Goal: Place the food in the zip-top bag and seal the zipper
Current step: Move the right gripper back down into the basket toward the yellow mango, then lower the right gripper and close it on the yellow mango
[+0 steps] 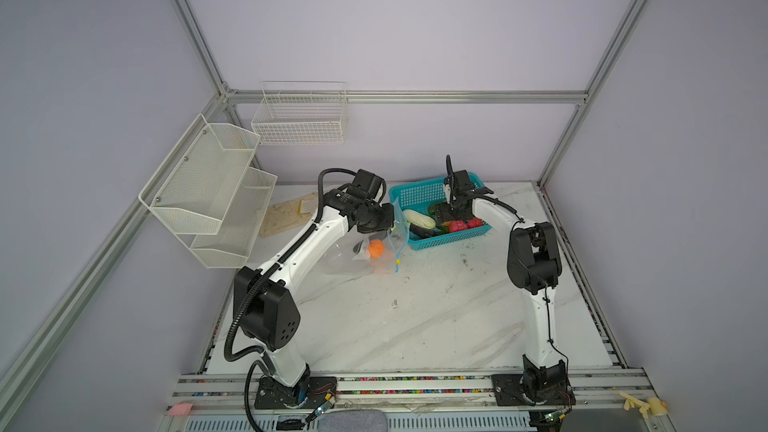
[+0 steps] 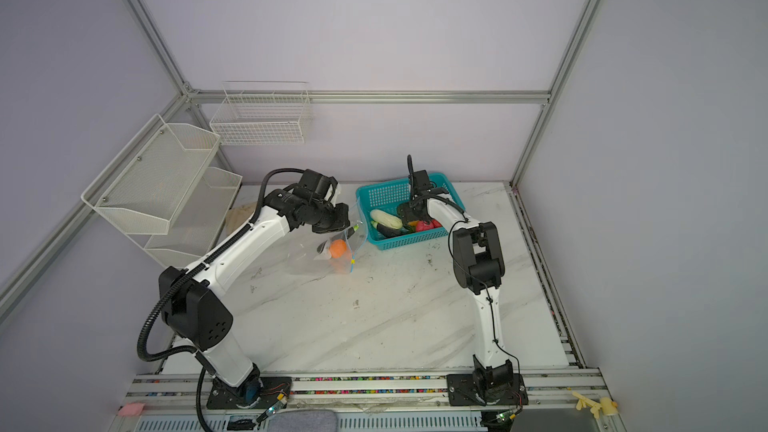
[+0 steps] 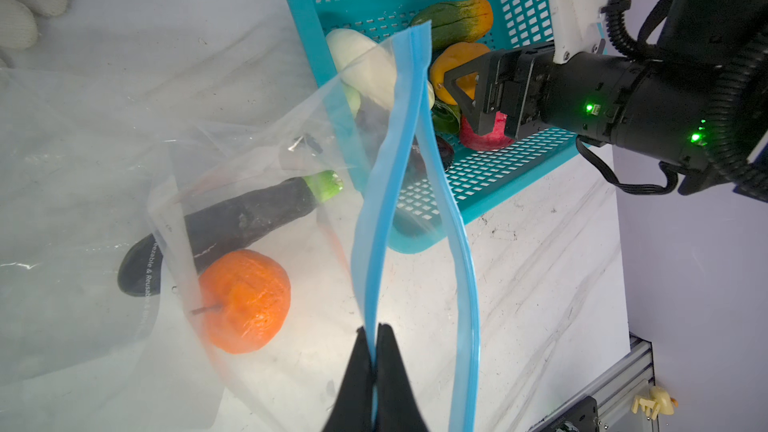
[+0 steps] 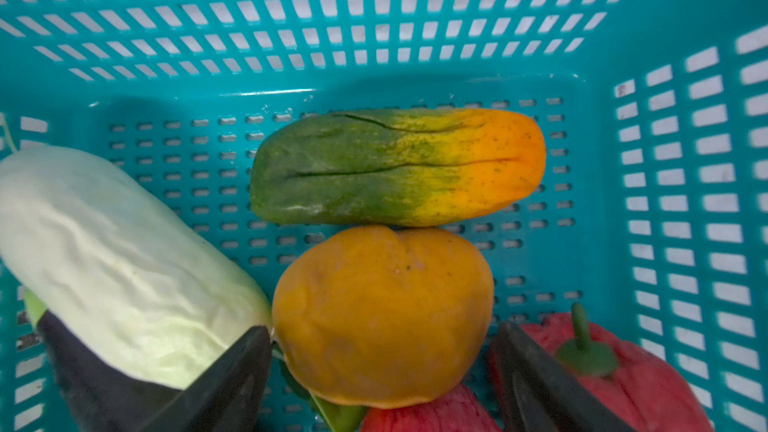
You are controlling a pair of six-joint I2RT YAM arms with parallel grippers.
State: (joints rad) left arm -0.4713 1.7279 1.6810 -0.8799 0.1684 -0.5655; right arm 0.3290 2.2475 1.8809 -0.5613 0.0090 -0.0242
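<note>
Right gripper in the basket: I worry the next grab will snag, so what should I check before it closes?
1. Right gripper open, fingers either side of the yellow fruit: ok.
2. Neighbours clear of the fingers: not ok; the cabbage and red pepper crowd them.
3. Left gripper shut on the bag's blue strip: ok.
4. Bag mouth open: ok; its two strips stand apart.
5. Orange and eggplant lying inside the bag, away from the mouth: ok.
6. Yellow fruit's underside free of the basket: cannot tell.
</note>
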